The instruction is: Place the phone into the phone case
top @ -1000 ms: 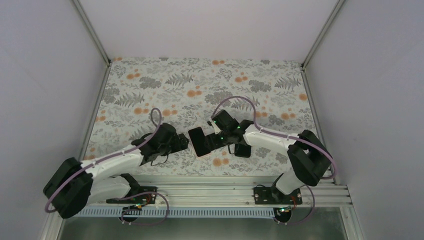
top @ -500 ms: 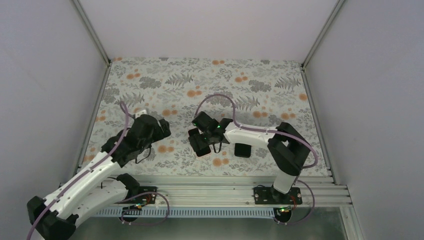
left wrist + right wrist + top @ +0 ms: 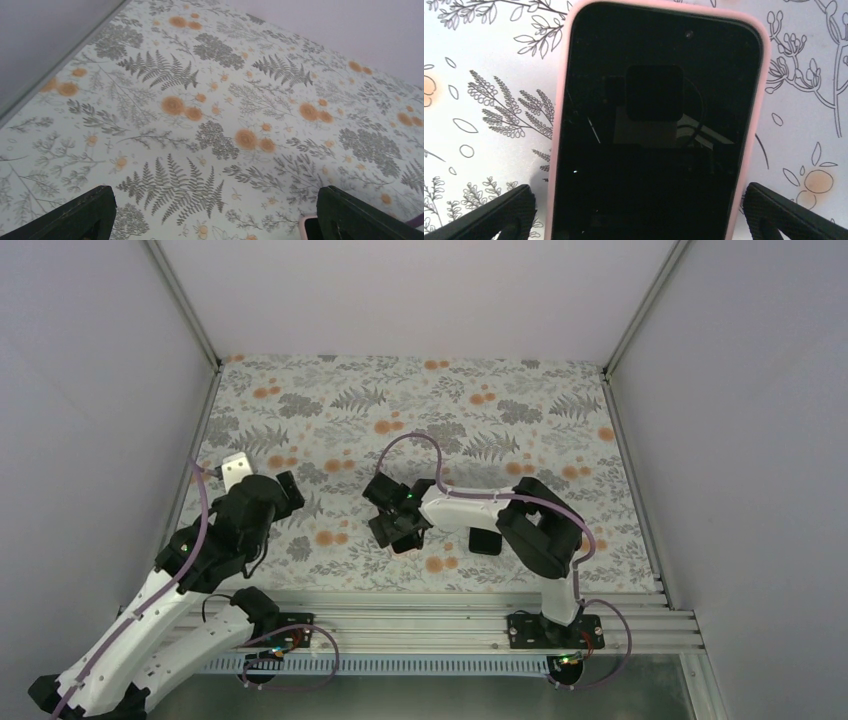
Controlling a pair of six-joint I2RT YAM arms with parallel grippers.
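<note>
The phone [image 3: 656, 125] lies flat on the flowery table [image 3: 450, 400], near the middle. A second ago both arms were at it. Now the left gripper [image 3: 212, 202] has moved off to the left, and both grippers are wide open, holding nothing. So the job looks done. The right gripper [image 3: 636, 200] hangs over the phone. Its camera shows the pink phone case [image 3: 560, 130] hugging the phone's sides. From the top, the arm hides that.
</note>
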